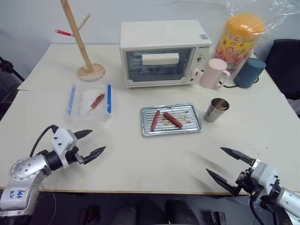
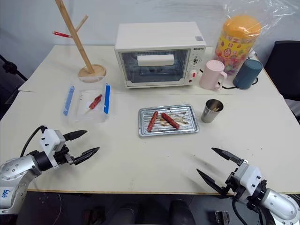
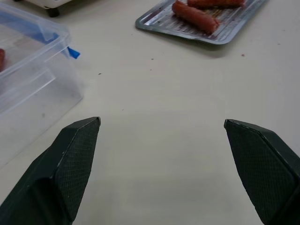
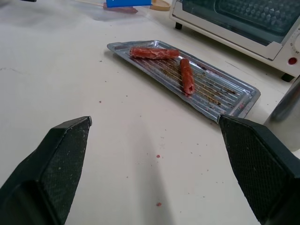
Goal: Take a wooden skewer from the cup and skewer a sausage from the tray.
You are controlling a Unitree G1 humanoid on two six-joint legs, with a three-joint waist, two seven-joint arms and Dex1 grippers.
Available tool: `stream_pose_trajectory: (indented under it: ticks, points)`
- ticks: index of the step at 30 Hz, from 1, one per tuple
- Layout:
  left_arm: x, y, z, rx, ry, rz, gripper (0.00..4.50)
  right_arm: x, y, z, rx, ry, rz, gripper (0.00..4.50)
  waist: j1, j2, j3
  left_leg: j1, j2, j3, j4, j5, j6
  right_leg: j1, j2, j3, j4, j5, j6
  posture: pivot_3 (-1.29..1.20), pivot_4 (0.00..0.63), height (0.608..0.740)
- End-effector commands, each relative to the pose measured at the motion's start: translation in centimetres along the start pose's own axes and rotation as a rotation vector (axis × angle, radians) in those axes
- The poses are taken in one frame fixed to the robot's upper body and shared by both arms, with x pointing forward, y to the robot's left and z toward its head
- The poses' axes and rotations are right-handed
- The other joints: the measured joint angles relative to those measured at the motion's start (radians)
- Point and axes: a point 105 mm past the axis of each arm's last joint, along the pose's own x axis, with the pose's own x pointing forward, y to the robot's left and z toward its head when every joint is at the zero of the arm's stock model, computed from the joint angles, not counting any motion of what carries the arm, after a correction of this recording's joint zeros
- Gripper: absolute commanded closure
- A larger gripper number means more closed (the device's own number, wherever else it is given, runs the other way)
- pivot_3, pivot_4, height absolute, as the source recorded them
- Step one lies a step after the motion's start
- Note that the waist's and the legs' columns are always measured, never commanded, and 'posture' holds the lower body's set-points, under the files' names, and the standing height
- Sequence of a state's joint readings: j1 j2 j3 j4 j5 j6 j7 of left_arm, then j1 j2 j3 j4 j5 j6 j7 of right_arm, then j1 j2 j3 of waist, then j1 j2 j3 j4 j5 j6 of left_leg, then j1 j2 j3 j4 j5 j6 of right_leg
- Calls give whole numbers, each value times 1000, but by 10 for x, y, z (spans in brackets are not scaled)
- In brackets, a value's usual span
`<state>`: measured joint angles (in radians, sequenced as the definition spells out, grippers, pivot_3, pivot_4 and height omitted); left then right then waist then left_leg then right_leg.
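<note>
Skewers stand in the cup (image 1: 216,110), a steel tumbler just off the tray's (image 1: 171,120) right end, toward the table's (image 1: 140,159) right edge; only a pale tip shows at its rim. Two sausages (image 1: 172,119) lie on the ribbed tray. Both grippers hover near the table's front edge, left gripper (image 1: 88,143) and right gripper (image 1: 229,166) spread wide, empty. Best reach with the right, pinching one stick high, lifting straight up
</note>
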<state>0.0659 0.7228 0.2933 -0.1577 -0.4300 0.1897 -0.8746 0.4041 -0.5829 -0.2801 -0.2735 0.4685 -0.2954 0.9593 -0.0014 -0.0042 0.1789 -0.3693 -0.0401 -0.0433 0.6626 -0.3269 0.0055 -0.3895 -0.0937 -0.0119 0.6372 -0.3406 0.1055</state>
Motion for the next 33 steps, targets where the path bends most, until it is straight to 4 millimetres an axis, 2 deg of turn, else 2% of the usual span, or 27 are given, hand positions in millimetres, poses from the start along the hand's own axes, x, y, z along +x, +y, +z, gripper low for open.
stream_pose_trajectory:
  ticks: [1, 5, 9, 11, 16, 18, 21, 27, 33]
  points:
    - [3, -1, 7, -11, -39, -42, 31, 2, -8, 16, -26, -43, -20, 0, 0, 0, 0, 0, 0, 0, 0, 0, 0, 0, 0, 0, 0, 0, 0, 0, 150, 740]
    - [7, -5, 24, 4, -157, -103, 31, 1, -19, 25, -39, -55, -82, 0, 1, 0, 0, 0, 0, 0, 1, 0, 0, 0, 0, 0, 0, 0, 0, 0, 150, 740]
    - [8, -30, 45, -59, -191, -335, 31, -19, -53, 28, -61, -26, -229, 0, 1, 0, 0, -1, 0, 0, 0, 0, 0, 0, 0, -1, 0, 0, 0, 0, 150, 740]
    - [12, -32, 55, -58, -209, -380, 31, -18, -63, 35, -21, -23, -235, 0, 1, 0, 0, -1, 0, 0, 0, 0, 0, 0, 0, 0, 0, 0, 0, 0, 150, 740]
    - [16, -30, 57, -56, -227, -403, 31, 17, -80, 74, -1, -78, -243, 0, -12, 1, 0, 0, 0, 1, 1, 0, 0, -1, 1, 1, 2, 0, 0, 0, 150, 740]
    - [18, -29, 55, -61, -232, -402, 31, 27, -96, 75, 5, 11, -342, 0, -14, 1, -1, 0, 0, 0, 0, 0, 0, -1, 1, 1, 3, 0, 0, 0, 150, 740]
    - [23, -30, 51, -60, -234, -403, 31, 49, -97, 89, 16, -13, -340, 0, -6, 1, 0, -1, 0, -1, 1, 0, 0, -2, 1, 1, 2, 0, 0, 0, 150, 740]
    - [29, -37, 48, -50, -246, -416, 31, 85, -94, 82, 2, 96, -367, 0, 1, 1, 0, -3, -1, -1, 1, 0, 0, -3, 0, 1, 0, 0, 0, 0, 150, 740]
    - [30, -37, 49, -41, -248, -404, 31, 94, -94, 77, -19, 126, -427, 0, 1, 1, 0, -3, -1, -1, 1, 0, 0, -3, 0, 0, 0, 0, 0, 0, 150, 740]
